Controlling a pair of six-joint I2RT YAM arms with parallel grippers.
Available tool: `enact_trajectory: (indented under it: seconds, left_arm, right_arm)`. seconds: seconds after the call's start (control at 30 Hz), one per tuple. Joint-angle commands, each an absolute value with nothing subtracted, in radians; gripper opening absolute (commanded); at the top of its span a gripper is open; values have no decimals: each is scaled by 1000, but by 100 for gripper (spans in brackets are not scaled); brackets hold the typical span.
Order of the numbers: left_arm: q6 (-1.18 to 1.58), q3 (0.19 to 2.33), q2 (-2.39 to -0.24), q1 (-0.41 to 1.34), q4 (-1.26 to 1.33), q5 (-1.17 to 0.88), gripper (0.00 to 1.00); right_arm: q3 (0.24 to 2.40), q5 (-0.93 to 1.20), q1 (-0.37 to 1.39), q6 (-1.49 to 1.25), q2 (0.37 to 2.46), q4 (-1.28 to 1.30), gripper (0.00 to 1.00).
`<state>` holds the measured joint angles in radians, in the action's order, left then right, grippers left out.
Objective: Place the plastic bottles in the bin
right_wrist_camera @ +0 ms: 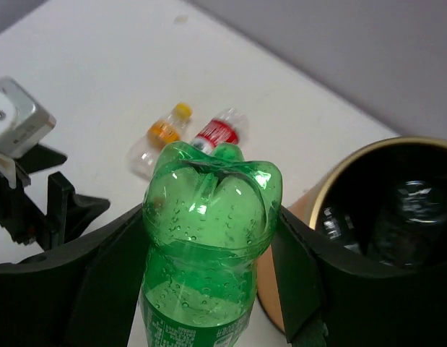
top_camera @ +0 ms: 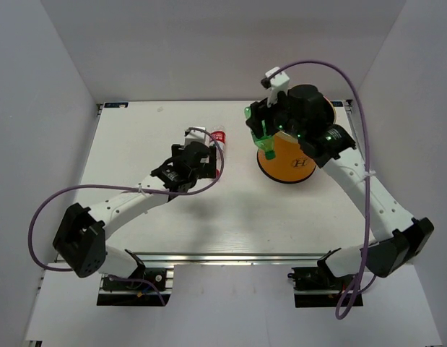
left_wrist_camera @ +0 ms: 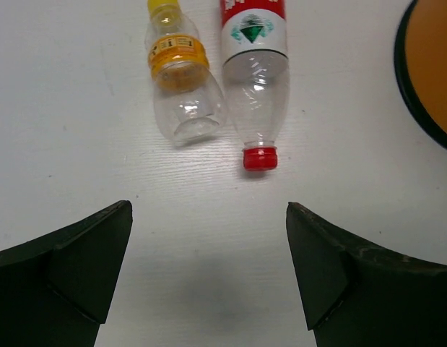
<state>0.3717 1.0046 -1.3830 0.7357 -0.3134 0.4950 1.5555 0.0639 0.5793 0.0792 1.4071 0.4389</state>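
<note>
A translucent green plastic bottle (right_wrist_camera: 209, 217), beaded with droplets inside, hangs above the table. It is clamped in the right gripper (right_wrist_camera: 209, 278) with its lobed base up and its cap down, just beside the rim of the tall orange cylindrical bin (top_camera: 294, 165). The bin stands upright at the far right of the table, gold-rimmed, with a black "H" on its wall. In its black inside lie crumpled clear bottles (right_wrist_camera: 404, 210). Left of the bin, two bottles lie side by side on their sides. One is a small clear bottle (left_wrist_camera: 181, 79) with an orange label, its yellow cap pointing away from the arms. The other is a longer clear bottle (left_wrist_camera: 257, 87) with a red-and-white label, its red cap pointing the opposite way.
</note>
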Motion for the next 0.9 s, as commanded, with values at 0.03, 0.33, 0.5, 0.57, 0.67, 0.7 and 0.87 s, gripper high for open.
enact_trajectory:
  seconds: [0.03, 0.33, 0.5, 0.57, 0.67, 0.7, 0.87]
  left_arm:
    - [466, 1100, -1449, 671, -347, 598, 96]
    - [491, 1169, -1598, 525, -324, 512, 97]
    - [511, 1216, -1669, 466, -302, 424, 97]
    - [511, 1251, -1698, 439, -284, 396, 97]
    - [511, 1323, -1787, 428, -310, 362, 97]
    - [511, 1334, -1804, 417, -310, 350, 97]
    - [511, 1388, -1873, 408, -258, 256, 97]
  right_arm:
    - [1608, -160, 545, 121, 1350, 292, 1]
    - [1552, -322, 416, 212, 1381, 117, 1]
    - [1597, -316, 328, 232, 1448, 118, 3]
    - [1600, -266, 311, 244, 1479, 171, 39]
    - [1580, -210, 296, 255, 1488, 212, 90]
    - [1548, -196, 290, 259, 1480, 215, 90]
    - [1404, -100, 272, 244, 1333, 212, 90]
